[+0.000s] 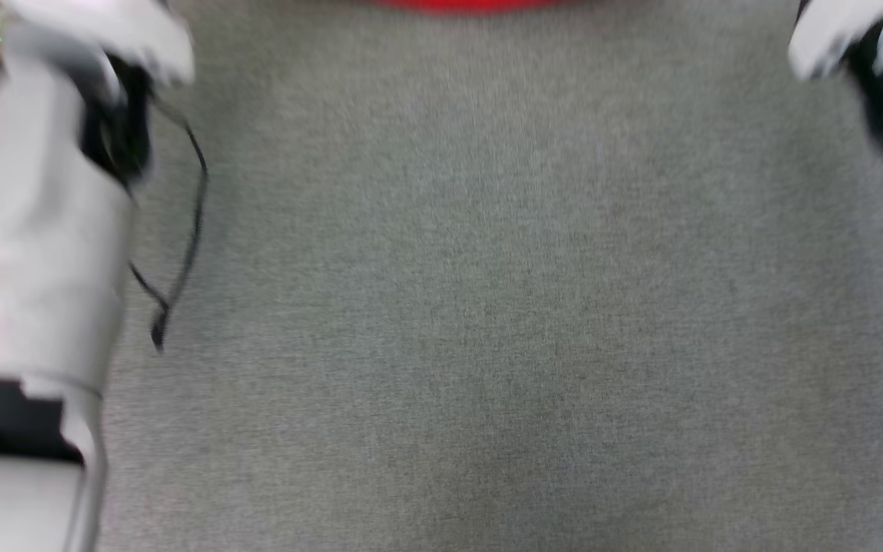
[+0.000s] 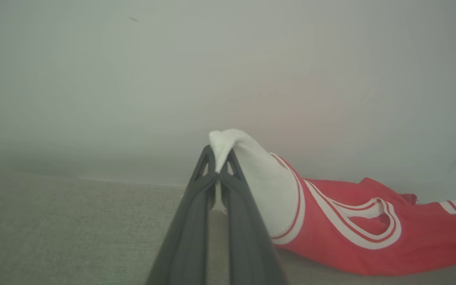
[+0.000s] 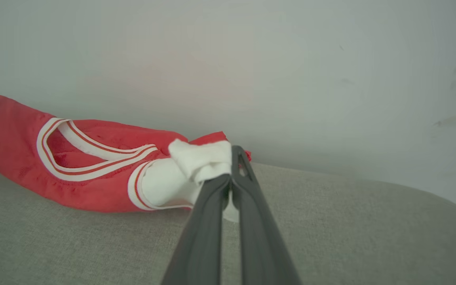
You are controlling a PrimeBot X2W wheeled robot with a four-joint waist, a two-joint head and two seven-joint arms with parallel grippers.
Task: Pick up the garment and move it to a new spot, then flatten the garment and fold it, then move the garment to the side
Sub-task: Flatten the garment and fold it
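While the garment (image 2: 370, 241) lies along the grey tabletop (image 3: 350, 229), you have the left pincer (image 2: 218, 156) clamped on one white sleeve (image 2: 269, 186) and the right pincer (image 3: 230, 174) on the other.

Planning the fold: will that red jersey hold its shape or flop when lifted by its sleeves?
Likely floppy: the red jersey droops onto the grey cloth between the left gripper and right gripper. Probably light: small sleeve pinches raise it.

The head view is blurred, and the garment (image 1: 480, 4) is cut off by its top edge.
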